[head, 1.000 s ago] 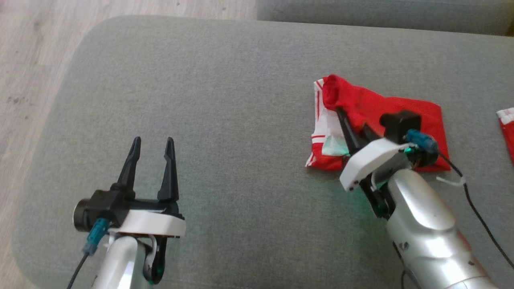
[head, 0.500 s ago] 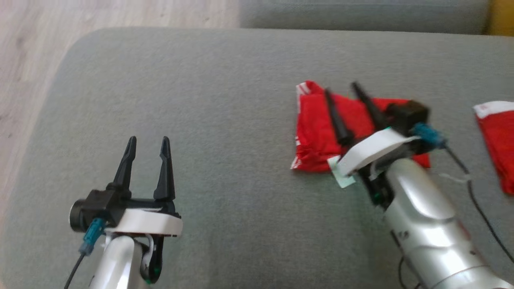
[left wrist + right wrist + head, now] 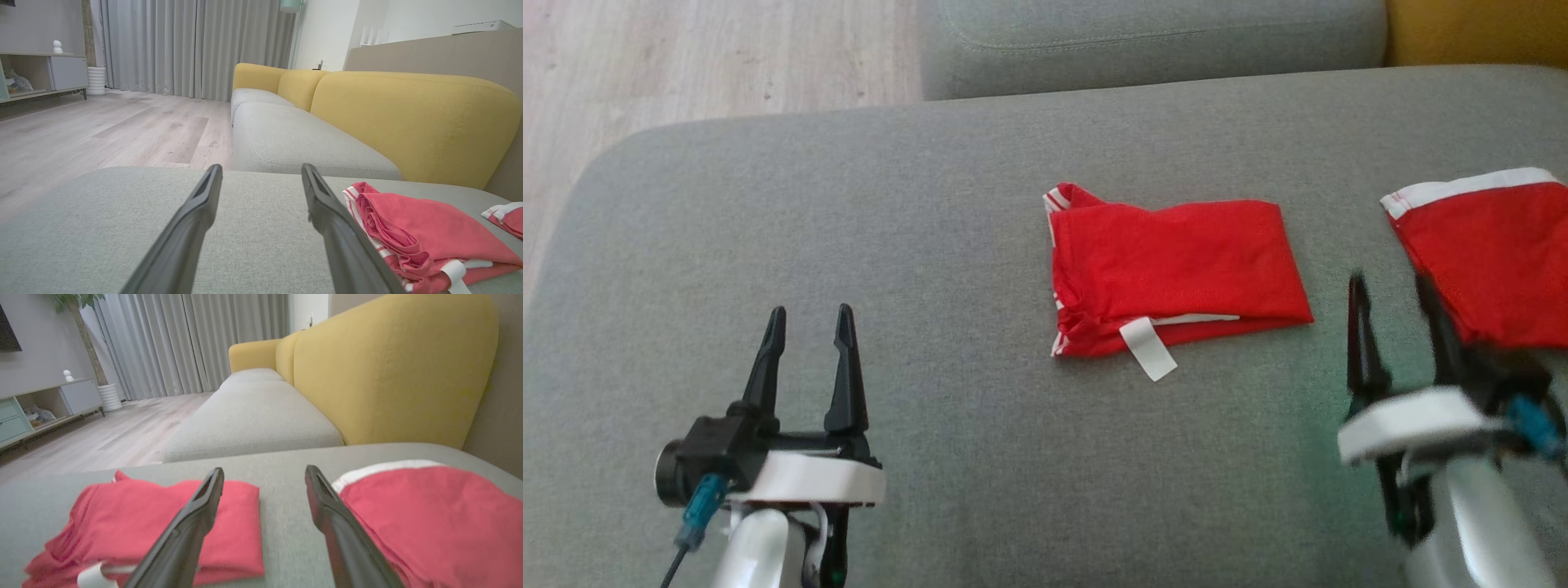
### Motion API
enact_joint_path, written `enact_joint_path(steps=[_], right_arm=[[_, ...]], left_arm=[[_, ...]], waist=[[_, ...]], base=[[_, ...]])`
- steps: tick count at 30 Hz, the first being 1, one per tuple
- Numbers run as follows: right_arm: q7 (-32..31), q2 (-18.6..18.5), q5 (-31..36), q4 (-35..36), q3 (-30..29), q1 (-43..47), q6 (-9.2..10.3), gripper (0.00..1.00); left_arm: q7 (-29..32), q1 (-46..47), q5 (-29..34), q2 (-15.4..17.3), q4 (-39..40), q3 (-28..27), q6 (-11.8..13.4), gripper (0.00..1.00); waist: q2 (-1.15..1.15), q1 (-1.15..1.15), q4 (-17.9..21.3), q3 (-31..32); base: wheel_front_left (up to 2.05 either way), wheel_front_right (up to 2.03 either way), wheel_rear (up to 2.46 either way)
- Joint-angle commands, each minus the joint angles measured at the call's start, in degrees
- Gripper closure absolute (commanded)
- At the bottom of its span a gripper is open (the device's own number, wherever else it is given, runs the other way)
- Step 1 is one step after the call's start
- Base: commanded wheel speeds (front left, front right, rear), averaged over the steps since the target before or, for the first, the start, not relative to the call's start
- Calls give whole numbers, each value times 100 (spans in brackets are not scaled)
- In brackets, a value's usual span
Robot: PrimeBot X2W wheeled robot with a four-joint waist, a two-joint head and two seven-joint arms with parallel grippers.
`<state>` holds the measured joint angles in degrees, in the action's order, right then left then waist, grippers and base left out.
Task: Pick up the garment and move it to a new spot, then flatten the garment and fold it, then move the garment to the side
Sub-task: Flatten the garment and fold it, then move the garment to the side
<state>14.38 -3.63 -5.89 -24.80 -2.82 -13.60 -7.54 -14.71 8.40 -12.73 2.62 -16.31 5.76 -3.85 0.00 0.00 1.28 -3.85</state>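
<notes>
Garment, folded red on the grey cushion, could lose its fold in the move aside if a pinch catches only the top layer. The right gripper, jaws spread, stands so close to a second red piece that it could close on the wrong cloth. The folded one lies left of those jaws and right of the left gripper, also spread, touching neither, its white tag at the near edge.
</notes>
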Motion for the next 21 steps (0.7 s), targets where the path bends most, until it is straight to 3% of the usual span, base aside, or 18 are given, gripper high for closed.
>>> enact_joint_path(steps=[1, 14, 17, 21], right_arm=[[61, 75, 27, 270, 137, -102, 5, 0], [62, 75, -48, 494, 108, 182, 5, 0], [-38, 75, -125, 335, 56, -25, 5, 0], [-673, 75, -281, -355, -180, -757, 5, 0]], left_arm=[[-29, 117, -53, 26, 215, -140, 53, 0], [-29, 107, -83, 26, 258, -18, 56, 0], [-29, 187, -77, 26, 268, 41, 44, 0], [-29, 420, -71, 26, 266, 108, 14, 0]], waist=[[0, 0, 38, -10], [0, 0, -4, -136], [0, 0, -96, -281], [0, 0, -357, -689]], base=[[0, 0, 0], [0, 0, 0], [0, 0, 0], [0, 0, 0]])
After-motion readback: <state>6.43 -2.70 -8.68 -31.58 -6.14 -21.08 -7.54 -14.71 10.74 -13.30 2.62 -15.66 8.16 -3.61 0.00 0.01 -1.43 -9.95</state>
